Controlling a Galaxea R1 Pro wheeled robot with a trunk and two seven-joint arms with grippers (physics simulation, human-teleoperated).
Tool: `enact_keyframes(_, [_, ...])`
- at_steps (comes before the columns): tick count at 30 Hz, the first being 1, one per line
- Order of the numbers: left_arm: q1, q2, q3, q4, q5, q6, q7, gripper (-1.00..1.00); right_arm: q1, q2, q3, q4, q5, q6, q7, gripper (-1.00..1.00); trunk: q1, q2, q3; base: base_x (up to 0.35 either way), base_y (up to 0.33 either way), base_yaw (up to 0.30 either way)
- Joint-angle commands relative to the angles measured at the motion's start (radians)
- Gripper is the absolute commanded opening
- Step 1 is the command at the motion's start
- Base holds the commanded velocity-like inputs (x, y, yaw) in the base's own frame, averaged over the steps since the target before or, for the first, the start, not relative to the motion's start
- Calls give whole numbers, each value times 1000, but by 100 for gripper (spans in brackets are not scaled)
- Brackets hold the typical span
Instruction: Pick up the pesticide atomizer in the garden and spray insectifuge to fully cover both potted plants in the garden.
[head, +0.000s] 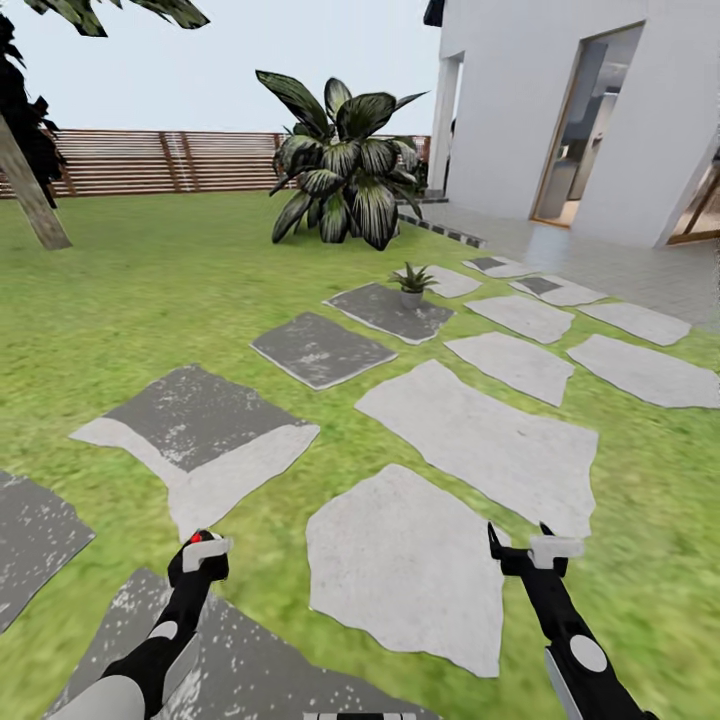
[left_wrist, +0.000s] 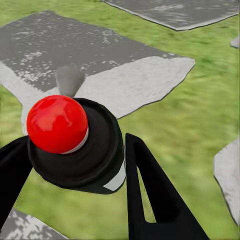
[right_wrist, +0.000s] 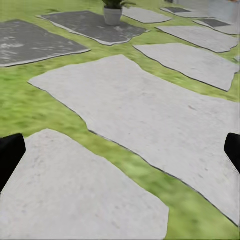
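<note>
left end effector (head: 203, 553): clamped on the pesticide atomizer (left_wrist: 80, 145), dark fingers (left_wrist: 155, 195) pressed against either side of the bottle body. the red cap sits upright between them and the grey nozzle points forward, away from the arm. grip looks sound; no tilt of concern.

right end effector (head: 528, 547): fingers apart, nothing between them, hanging over a pale stepping stone (head: 405, 565).

outward from the left end effector: grass and a dark-and-pale paving slab (head: 200, 435) lie directly below and ahead. one potted plant (head: 412, 282) stands well ahead and across to the right-arm side, on a dark slab (head: 388, 310), with the big striped-leaf shrub (head: 345, 165) beyond it. a second potted plant cannot be identified here.

step in hand, as judged: carrying the atomizer to the plant. recommended practice: close the gap considerably before spraying, bring the nozzle in line with the rosette, hold the bottle upright, and leave the free arm clear of the spray path.

view comparison: the left wrist view settles the grip and nozzle heading, which the head view renders only as a small red dot. the right wrist view shows the plant's pale pot (right_wrist: 113, 15) plainly; the head view gives the overall layout and the house wall (head: 520, 110).
</note>
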Motion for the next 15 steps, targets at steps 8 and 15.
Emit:
enact_keyframes(8, [-1,-3,-3,1,-4,-4,6,-100,0,-2,-2,30,2,-3,0,100,-4,2,43,0,0,0])
enact_keyframes(15, [-1,-3,-4,1,-4,-4,6,-100,0,-1,-2,37,2,-3,0,100,-7,3,81,0,0,0])
